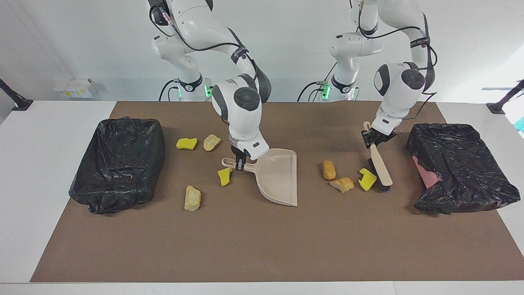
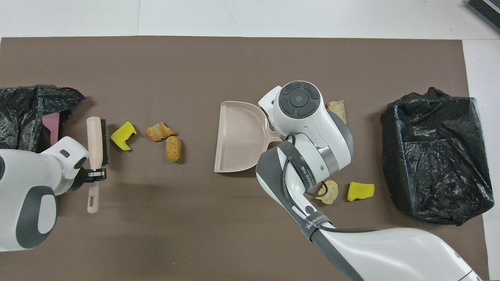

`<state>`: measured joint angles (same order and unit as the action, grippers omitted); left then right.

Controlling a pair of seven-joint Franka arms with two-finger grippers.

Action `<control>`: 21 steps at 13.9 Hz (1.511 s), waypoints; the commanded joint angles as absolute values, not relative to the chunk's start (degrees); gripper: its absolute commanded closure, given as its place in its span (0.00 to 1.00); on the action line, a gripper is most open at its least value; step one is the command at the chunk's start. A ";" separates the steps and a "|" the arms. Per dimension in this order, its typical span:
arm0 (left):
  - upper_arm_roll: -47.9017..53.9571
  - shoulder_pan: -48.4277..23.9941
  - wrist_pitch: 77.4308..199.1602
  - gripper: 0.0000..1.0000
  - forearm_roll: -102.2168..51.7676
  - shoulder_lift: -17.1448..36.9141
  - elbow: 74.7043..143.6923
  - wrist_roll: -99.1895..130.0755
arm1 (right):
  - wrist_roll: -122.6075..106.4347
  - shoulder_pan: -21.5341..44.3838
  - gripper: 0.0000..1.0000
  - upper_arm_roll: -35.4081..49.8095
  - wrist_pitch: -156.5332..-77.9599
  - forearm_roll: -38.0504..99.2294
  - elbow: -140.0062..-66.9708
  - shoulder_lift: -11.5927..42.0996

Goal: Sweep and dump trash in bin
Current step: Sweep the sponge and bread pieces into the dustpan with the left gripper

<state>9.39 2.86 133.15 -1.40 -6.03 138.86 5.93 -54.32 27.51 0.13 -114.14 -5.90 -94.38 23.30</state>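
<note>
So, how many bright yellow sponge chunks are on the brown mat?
3: one beside the brush bristles, one beside the dustpan handle, one near the open bin.

Plain white wall [image 1: 286, 49], white table [image 1: 49, 172], perhaps daylight alongside.

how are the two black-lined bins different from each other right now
The bin at the right arm's end has its black liner stretched over the rim, its opening showing; the bin at the left arm's end has a crumpled liner draped across it, with a pink patch exposed. The brush stands beside the second one only. Both sit on the brown mat.
</note>
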 commanded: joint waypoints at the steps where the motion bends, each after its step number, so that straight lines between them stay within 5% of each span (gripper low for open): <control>1: 9.05 -3.05 136.83 1.00 -2.98 -2.82 137.72 11.23 | -55.72 27.25 1.00 0.35 -114.87 -6.59 -95.01 23.03; 9: 9.05 -18.70 142.81 1.00 -15.27 0.78 136.15 15.64 | -55.72 27.25 1.00 0.35 -114.43 -6.59 -94.92 23.03; 14: 9.14 -28.29 144.14 1.00 -18.54 4.48 129.12 21.61 | -55.81 26.98 1.00 0.35 -114.43 -6.59 -95.01 23.03; 21: 8.44 -26.91 141.34 1.00 -18.46 2.55 127.27 25.48 | -55.81 26.72 1.00 0.35 -114.43 -6.59 -95.01 23.03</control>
<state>8.74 -28.58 143.37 -17.62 3.37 128.71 24.92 -54.35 27.37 -0.02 -114.13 -6.11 -94.58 23.30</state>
